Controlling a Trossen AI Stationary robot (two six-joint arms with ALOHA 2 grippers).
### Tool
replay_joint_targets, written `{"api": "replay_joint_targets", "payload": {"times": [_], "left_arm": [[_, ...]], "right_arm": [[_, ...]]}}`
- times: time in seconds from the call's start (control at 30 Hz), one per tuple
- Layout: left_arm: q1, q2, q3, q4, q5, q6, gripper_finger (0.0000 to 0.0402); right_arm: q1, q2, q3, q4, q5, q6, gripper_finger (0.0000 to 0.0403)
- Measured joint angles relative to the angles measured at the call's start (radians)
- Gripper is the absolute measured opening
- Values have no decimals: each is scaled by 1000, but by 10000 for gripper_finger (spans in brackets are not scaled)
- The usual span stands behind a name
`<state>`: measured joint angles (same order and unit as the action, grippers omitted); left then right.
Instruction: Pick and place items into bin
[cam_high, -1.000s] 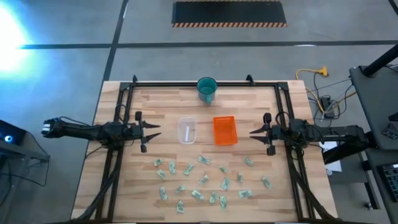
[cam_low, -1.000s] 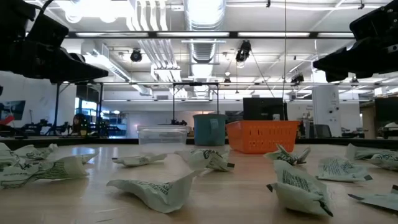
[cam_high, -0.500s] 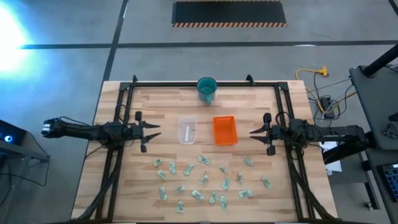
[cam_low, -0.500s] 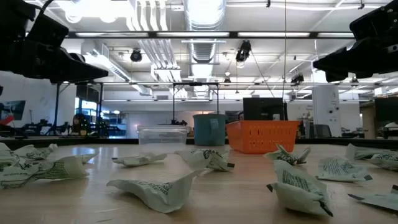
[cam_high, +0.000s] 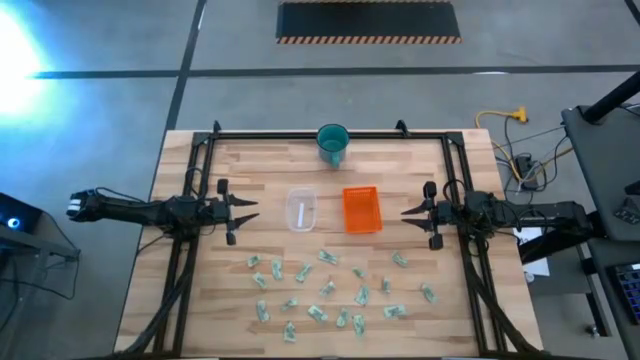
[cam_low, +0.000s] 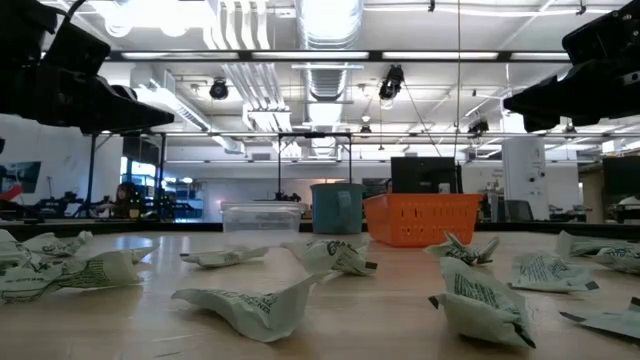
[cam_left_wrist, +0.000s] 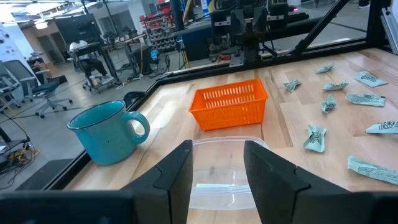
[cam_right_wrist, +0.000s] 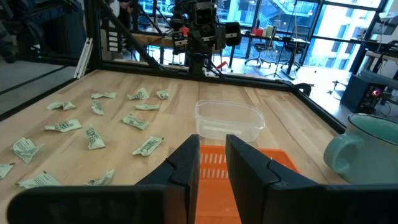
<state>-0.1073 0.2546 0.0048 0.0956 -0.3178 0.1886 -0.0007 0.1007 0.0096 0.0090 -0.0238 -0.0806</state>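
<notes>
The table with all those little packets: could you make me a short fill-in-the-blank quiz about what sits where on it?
1. The basket beside the clear container is coloured ____.
2. The teal cup stands at the table's ____ edge, away from the items.
3. The number of items already inside the basket is ____.
4. The left gripper and the right gripper each hold ____.

Missing words: orange; far; none; nothing

Nothing has changed on my screens across the last second. My left gripper (cam_high: 243, 211) and right gripper (cam_high: 415, 212) sit exactly where they were, and the small crumpled pale green-and-white packets (cam_high: 322, 288) lie just as before on the wooden table (cam_high: 270, 170).
</notes>
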Motion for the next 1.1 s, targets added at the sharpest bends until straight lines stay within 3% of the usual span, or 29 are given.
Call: {"api": "replay_joint_targets", "payload": {"times": [0.33,0.73,1.0,1.1], "left_arm": [[0,0,0,0,0,0,128],[0,0,0,2,0,1,128],[0,0,0,122,9,-3,128],[0,0,0,158,11,-79,128]], "right_arm": [[0,0,0,1,0,6,68],[0,0,0,102,-1,324,68],[0,1,0,103,-1,310,68],[0,1,0,118,-1,332,68]]}}
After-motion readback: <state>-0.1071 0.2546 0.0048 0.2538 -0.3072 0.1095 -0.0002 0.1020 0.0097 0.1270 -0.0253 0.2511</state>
